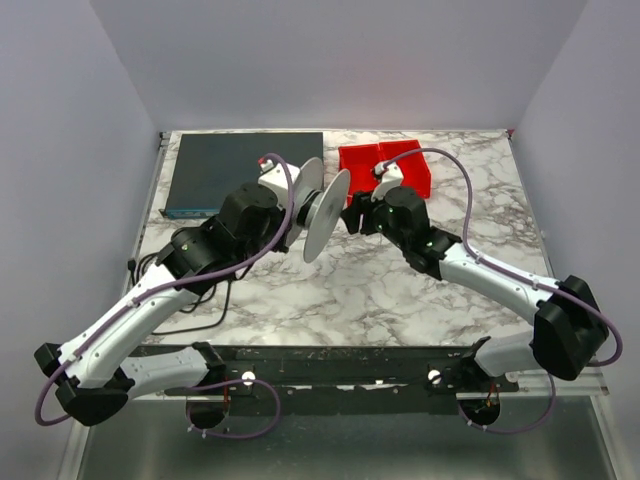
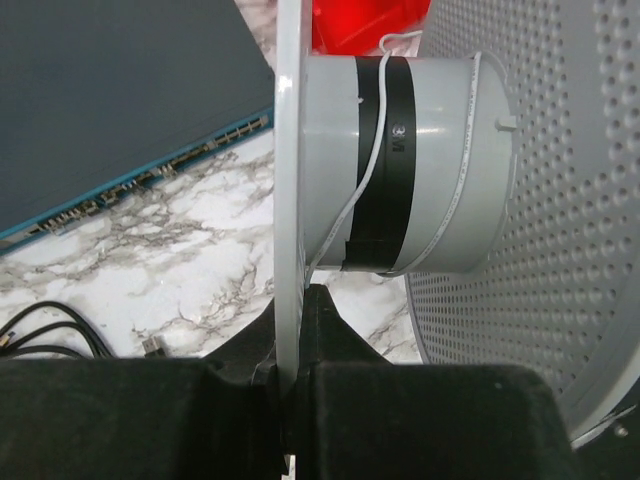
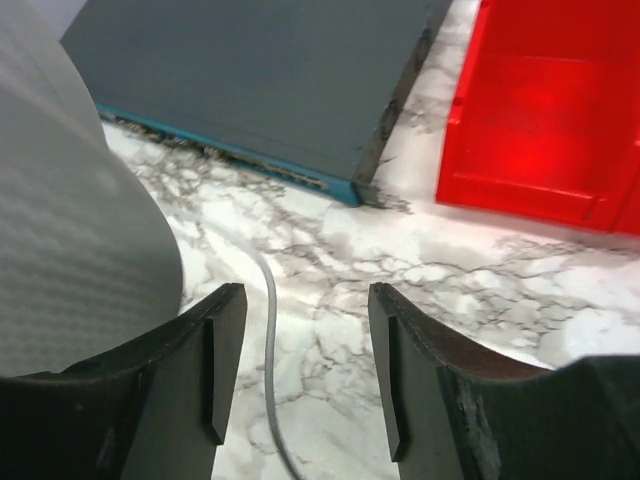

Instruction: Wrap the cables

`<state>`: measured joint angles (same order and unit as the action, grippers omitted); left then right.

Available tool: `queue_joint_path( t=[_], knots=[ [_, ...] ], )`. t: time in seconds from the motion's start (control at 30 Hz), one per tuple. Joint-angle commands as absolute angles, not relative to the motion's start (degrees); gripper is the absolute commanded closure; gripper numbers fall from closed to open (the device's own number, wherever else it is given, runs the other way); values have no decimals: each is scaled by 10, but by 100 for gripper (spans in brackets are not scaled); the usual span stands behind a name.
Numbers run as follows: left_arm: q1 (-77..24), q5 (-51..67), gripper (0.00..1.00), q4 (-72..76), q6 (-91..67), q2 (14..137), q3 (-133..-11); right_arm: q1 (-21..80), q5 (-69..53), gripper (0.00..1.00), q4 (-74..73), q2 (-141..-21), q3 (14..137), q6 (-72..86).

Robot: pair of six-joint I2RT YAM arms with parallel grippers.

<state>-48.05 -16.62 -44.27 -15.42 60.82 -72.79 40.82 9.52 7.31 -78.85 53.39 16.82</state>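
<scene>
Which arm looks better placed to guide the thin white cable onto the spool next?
Right, probably. The right gripper is open astride the loose cable, while the left gripper is clamped on the spool flange.

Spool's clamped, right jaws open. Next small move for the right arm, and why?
Probably close the right gripper on the cable: the thin white strand runs between its open jaws, ungripped. The left gripper pinches the spool by its flange, and the turns on the hub look slack, so a grip would let it pull them snug.
</scene>
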Motion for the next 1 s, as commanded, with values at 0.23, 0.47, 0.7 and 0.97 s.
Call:
queue_joint_path(
  t=[0.23, 0.47, 0.7, 0.97],
  knots=[
    [-480, -235, 100, -483, -201, 637, -882, 405, 30, 33, 145, -775, 471, 207],
    [-480, -244, 100, -507, -215, 656, -945, 398, 49, 31, 192, -763, 424, 223],
    [-480, -247, 100, -526, -229, 669, -991, 387, 80, 31, 235, -769, 392, 232],
    [-479, -250, 100, -532, -244, 679, -1020, 387, 86, 37, 276, -784, 374, 257]
  ],
)
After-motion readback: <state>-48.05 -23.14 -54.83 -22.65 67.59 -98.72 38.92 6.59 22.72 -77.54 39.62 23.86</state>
